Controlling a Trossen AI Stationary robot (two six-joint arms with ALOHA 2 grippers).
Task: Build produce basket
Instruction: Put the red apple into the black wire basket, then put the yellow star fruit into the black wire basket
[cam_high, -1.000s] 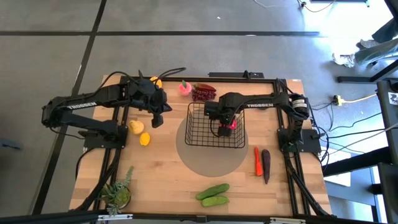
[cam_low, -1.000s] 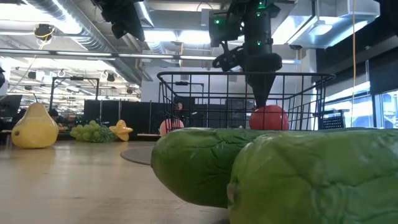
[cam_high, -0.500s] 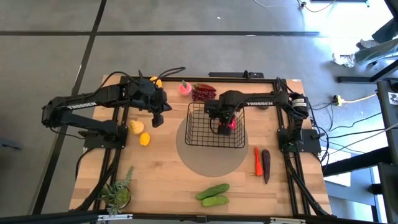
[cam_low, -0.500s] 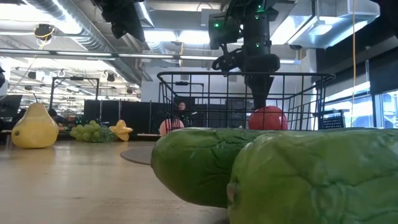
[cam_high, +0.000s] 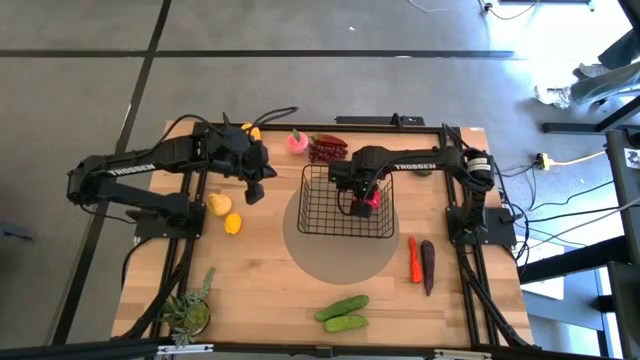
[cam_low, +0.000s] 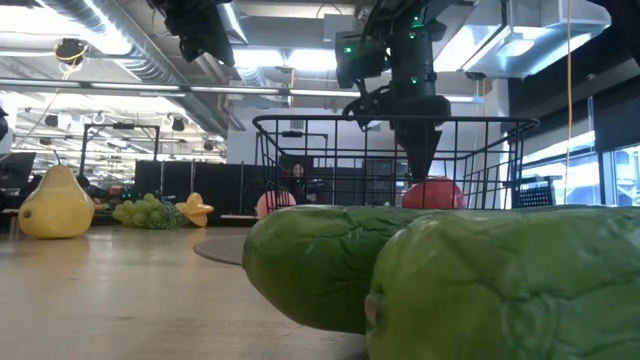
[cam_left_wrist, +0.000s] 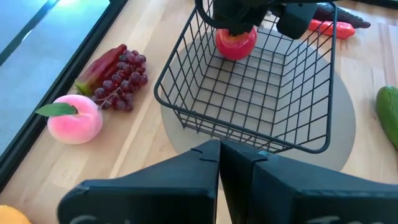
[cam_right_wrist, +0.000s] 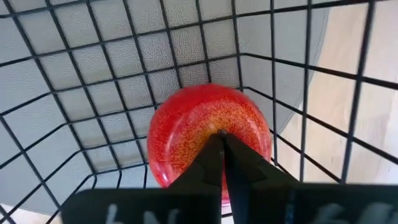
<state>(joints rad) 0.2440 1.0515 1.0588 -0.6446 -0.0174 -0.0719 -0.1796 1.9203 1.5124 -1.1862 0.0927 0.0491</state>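
I have the right tool down inside the basket, centre of the high frame, fingers pinched together just above the red apple, holding nothing. The apple looks hard, smooth and light; I'd grip across its widest part. The left tool, left of centre, is also closed and empty.

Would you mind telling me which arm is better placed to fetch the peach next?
Left, probably: the left pincer hangs free near the peach, while the right pincer is down inside the basket over the apple.
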